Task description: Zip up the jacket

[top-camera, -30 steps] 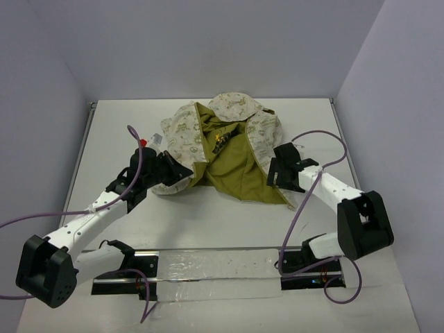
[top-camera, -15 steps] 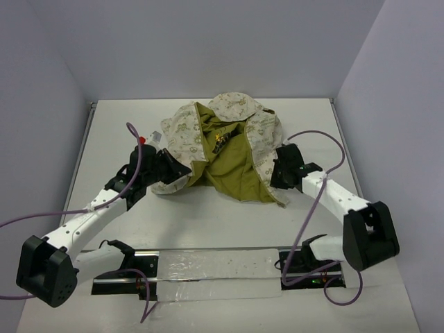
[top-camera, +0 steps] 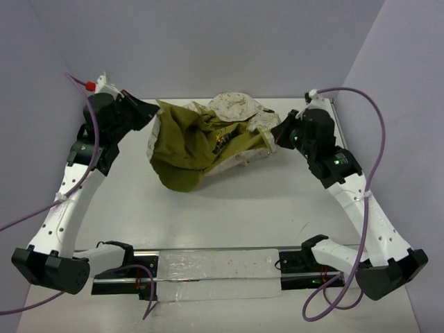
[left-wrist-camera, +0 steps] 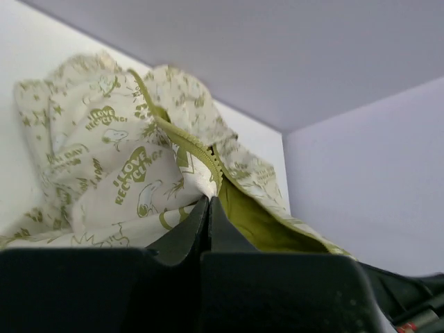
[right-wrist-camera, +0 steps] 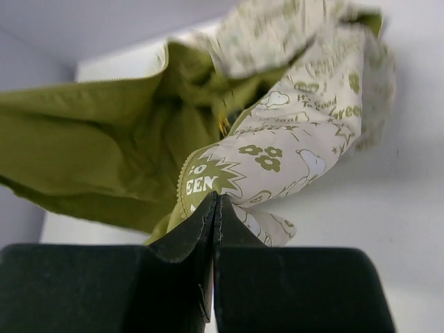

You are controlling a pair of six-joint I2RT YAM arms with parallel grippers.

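Note:
The jacket hangs bunched between my two grippers over the back of the table, its olive lining facing the camera and the cream printed hood behind it. My left gripper is shut on the jacket's left front edge. In the left wrist view the cream cloth and the olive zipper run up from the closed jaws of the left gripper. My right gripper is shut on the right front edge. There the right gripper pinches printed cloth beside the lining.
The white table is walled by purple-grey panels at the back and on both sides. A metal rail with both arm bases runs along the near edge. Purple cables loop off each arm.
The right gripper has shut on the jacket's right edge. Both arms have then risen and swung back and outward, lifting the jacket's front edges off the table.

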